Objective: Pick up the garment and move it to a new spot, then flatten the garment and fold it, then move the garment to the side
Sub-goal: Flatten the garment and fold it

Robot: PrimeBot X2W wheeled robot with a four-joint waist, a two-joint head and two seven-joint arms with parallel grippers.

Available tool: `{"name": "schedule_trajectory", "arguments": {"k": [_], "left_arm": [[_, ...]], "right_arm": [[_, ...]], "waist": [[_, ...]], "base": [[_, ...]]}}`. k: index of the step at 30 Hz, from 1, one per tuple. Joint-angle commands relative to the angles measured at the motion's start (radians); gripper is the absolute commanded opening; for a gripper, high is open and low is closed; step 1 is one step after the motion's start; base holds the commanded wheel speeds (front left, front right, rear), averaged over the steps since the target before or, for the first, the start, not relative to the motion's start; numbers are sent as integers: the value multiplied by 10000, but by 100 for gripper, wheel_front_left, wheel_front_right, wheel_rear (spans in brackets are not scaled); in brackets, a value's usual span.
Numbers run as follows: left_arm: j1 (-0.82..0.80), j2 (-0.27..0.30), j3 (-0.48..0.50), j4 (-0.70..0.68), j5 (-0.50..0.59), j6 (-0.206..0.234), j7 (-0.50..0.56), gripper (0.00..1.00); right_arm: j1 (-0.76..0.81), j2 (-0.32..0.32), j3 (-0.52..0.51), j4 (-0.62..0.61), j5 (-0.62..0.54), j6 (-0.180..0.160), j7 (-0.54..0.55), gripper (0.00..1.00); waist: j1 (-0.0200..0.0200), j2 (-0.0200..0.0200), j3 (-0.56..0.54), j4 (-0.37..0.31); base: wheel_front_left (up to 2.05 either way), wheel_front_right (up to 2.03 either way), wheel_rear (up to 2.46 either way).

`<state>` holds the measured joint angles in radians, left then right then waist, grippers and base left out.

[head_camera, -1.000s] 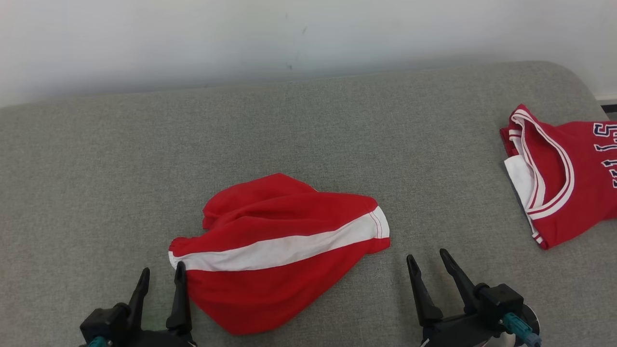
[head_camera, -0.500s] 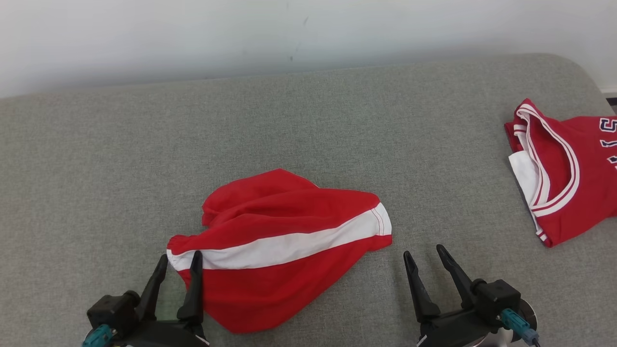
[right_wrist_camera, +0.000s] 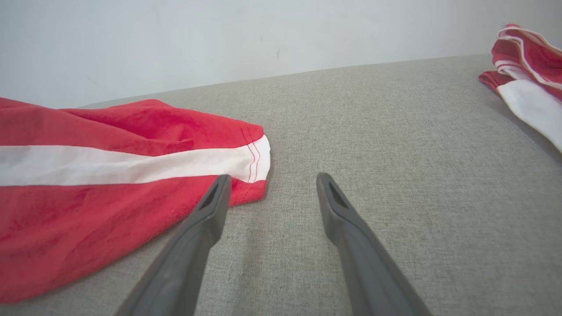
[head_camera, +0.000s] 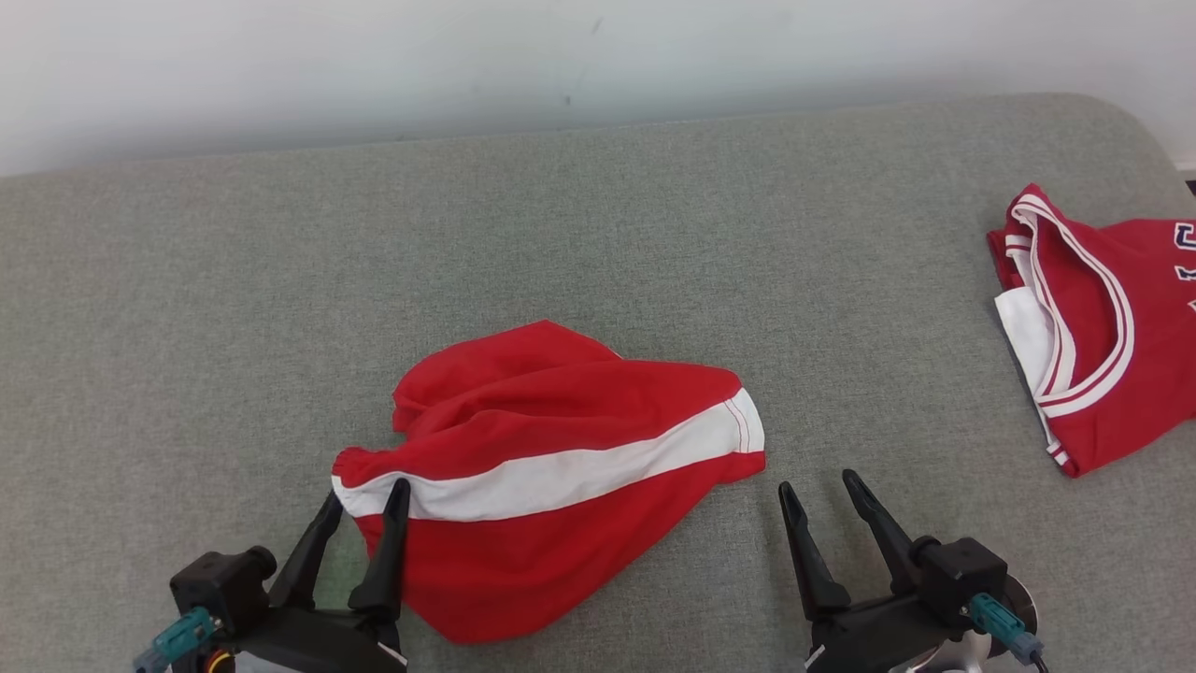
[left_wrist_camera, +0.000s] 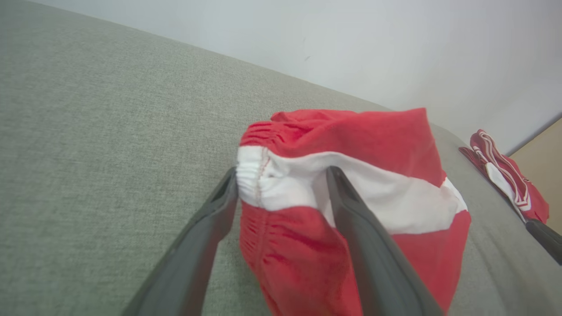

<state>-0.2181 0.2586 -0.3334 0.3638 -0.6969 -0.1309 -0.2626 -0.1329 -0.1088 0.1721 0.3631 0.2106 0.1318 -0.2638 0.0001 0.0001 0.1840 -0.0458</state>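
Advancing, the open left gripper (head_camera: 366,494) straddled the eight-o'clock waistband (head_camera: 348,467) of crumpled red white-striped fabric shorts (head_camera: 561,421) lying mid grey cushion (head_camera: 598,234); right gripper (head_camera: 817,481) waited open at four o'clock. A shallow pinch could slip off.

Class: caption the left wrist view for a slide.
Open left gripper straddles the gathered waistband corner of the red garment.

red garment (head_camera: 523,570) with one broad white band, at six o'clock. red jersey (head_camera: 1154,374) at three o'clock, white-trimmed, dark lettering. grey woven cushion (head_camera: 598,234). off-white wall (head_camera: 374,65) at twelve o'clock. black left gripper (head_camera: 366,493) and right gripper (head_camera: 817,481), each with a teal connector (head_camera: 992,618).
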Motion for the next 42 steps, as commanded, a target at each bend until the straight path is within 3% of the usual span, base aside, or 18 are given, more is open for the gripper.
{"name": "schedule_trajectory", "arguments": {"k": [1, 28, 31, 33, 34, 42], "left_arm": [[-148, 84, -64, -19, -100, 11, -30, 100], [700, 1279, -1713, -1039, -1091, 10, -30, 100], [648, 1266, -1673, -984, -1072, 10, -30, 87], [647, 1241, -1562, -924, -991, 12, -30, 89], [653, 1215, -1451, -895, -924, 12, -30, 100], [680, 1050, -940, -562, -547, 10, -30, 100]], "right_arm": [[-79, -4, 28, -20, 80, -27, -1, 100], [92, -33, 467, 290, 432, -27, 0, 100], [82, -49, 478, 305, 459, -27, -1, 100], [88, -59, 478, 313, 445, -27, 1, 100], [97, -64, 465, 305, 435, -27, -1, 100], [73, -52, 448, 255, 416, -28, 1, 100]], "waist": [[-1, -1, 2, 4], [-1, -1, -496, 338], [-1, -1, -530, 311], [-1, -1, -559, 291], [-1, -1, -572, 285], [-1, -1, -521, 226]], "base": [[0, 0, 0], [0, 0, 0], [0, 0, 0], [0, 0, 0], [0, 0, 0], [0, 0, 0]]}}
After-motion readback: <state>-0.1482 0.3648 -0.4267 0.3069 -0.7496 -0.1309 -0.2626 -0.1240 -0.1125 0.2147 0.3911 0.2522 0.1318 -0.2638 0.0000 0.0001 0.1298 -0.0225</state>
